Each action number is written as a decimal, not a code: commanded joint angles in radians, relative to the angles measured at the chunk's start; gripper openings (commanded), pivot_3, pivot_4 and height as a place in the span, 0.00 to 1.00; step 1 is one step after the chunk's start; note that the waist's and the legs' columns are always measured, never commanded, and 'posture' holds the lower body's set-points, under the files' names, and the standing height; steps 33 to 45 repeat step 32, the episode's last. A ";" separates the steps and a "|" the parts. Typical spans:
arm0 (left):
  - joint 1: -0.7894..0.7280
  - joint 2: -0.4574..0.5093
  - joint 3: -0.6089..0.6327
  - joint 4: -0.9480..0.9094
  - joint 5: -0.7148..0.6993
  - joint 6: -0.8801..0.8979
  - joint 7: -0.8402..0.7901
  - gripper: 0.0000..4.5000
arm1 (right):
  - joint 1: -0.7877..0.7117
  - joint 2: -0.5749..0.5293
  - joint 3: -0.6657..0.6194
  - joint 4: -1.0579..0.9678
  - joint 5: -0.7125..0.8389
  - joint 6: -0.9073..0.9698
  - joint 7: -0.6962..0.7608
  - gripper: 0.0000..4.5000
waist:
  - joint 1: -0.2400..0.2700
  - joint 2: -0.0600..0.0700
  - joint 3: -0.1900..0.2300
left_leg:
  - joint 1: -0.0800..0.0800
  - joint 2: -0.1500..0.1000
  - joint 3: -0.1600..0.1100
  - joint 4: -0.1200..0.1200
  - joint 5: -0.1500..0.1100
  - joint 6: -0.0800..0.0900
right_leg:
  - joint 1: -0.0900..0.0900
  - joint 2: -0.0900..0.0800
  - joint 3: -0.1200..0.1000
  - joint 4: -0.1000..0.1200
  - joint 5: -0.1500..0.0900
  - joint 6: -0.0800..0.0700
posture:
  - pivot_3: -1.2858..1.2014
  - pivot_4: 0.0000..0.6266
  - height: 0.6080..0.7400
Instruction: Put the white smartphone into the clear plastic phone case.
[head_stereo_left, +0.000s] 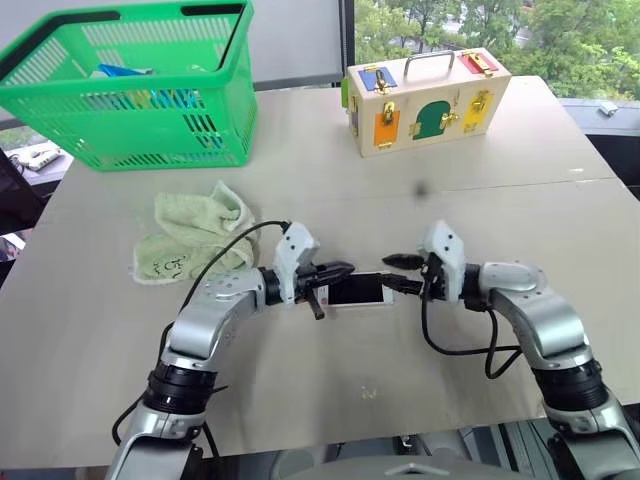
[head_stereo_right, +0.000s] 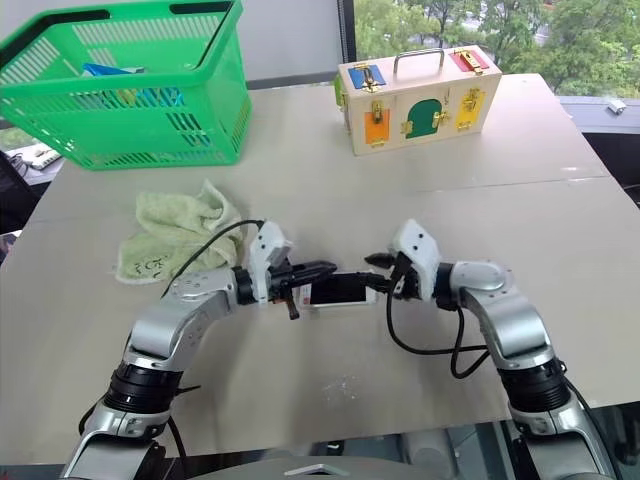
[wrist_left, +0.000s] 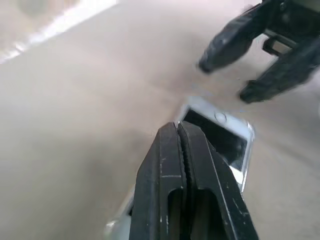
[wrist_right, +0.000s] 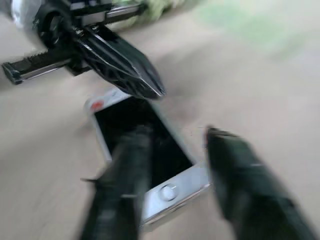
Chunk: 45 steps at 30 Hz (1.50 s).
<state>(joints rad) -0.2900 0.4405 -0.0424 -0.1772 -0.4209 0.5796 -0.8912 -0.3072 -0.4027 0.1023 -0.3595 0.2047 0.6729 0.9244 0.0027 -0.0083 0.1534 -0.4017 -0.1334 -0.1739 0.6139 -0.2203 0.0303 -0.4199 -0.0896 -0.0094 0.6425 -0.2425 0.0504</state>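
Beige table (head_stereo_left: 300, 400), white smartphone (head_stereo_left: 360, 290) flat btwn pinched-together left claw (head_stereo_left: 340, 270) & spread right claw (head_stereo_left: 398, 272).

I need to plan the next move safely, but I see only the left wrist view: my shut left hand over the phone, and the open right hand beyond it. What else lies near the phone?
Observer: A crumpled green towel lies to the left of the phone, apart from it.
Operator: Is there anything farther back?
Observer: A green basket stands behind the towel, with some things inside.
Operator: And my fingers hide the near end of the phone. Is there anything on it?
Observer: Yes, the right wrist view shows a small red mark on that end, just below the tip of your left hand.
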 joint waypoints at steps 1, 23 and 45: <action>-0.003 -0.002 0.079 -0.023 -0.086 -0.014 -0.012 0.29 | 0.018 -0.025 -0.076 -0.106 0.065 0.017 -0.041 0.83 | 0.006 0.000 0.004 | 0.000 0.000 0.000 0.000 0.000 0.000 | 0.000 0.000 0.000 0.000 0.000 0.000 | 0.52 0.24 1.00; 0.386 0.241 0.307 -0.095 -0.166 -0.145 -0.163 1.00 | 0.606 -0.260 -0.534 -0.436 0.227 -0.160 -0.034 1.00 | 0.016 0.000 0.009 | 0.002 0.001 0.002 0.002 -0.004 0.006 | 0.004 0.000 0.000 0.001 0.000 0.000 | 0.52 0.24 1.00; 0.478 0.239 0.355 -0.173 -0.200 -0.136 -0.127 1.00 | 0.790 -0.232 -0.628 -0.359 0.199 -0.349 -0.024 1.00 | 0.016 0.000 0.009 | 0.005 0.002 0.002 0.004 -0.004 0.006 | 0.006 0.001 0.000 0.001 -0.001 0.005 | 0.52 0.24 1.00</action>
